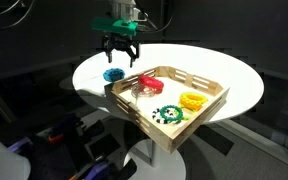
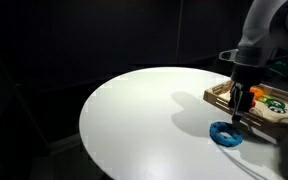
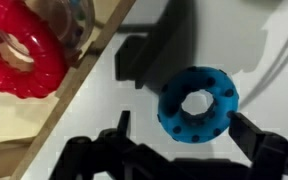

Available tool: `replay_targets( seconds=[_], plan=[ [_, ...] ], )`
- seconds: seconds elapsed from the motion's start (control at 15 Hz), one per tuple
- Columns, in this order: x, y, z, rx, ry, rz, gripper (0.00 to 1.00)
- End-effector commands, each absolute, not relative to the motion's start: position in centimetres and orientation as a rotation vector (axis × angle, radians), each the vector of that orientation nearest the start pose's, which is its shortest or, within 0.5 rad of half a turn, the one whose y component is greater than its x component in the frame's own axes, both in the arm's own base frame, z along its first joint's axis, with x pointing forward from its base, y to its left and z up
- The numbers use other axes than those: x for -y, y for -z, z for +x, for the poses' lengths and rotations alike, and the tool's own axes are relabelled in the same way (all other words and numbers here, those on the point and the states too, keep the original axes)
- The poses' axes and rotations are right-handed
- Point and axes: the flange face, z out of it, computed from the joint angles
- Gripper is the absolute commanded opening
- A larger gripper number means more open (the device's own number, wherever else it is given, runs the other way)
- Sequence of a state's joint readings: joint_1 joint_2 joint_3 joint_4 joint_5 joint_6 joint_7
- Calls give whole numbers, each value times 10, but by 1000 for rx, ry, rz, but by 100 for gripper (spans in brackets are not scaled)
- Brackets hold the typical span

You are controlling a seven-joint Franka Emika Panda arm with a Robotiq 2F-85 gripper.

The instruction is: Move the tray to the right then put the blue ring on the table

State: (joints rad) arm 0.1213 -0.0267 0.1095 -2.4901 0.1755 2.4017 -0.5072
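Observation:
The blue ring (image 1: 112, 73) lies flat on the white table (image 1: 234, 85), just beside the light-wood tray (image 1: 169, 138). It also shows in the other exterior view (image 2: 225, 133) and in the wrist view (image 3: 174, 105). My gripper (image 1: 119, 52) hangs right above the ring, open, with a finger on each side of it and nothing held. In the wrist view the gripper (image 3: 184, 128) has its fingertips spread wider than the ring. The tray's edge (image 3: 84, 70) is next to the ring.
In the tray lie a red ring (image 1: 147, 82), a yellow ring (image 1: 192, 100), a green beaded ring (image 1: 168, 114) and a clear ring (image 1: 144, 92). The table's edge (image 2: 94, 140) drops into a dark room. The red ring (image 3: 19, 55) is near in the wrist view.

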Motion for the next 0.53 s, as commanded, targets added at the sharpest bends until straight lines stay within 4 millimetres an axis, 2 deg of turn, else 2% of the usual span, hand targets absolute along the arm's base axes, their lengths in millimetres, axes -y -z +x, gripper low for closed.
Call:
replay_targets(
  seconds=[0.0, 0.47],
  plan=[
    [-85, -318, 450, 823, -91, -2992, 100],
    [-53, -371, 447, 569, -211, -3120, 100]
  ],
)
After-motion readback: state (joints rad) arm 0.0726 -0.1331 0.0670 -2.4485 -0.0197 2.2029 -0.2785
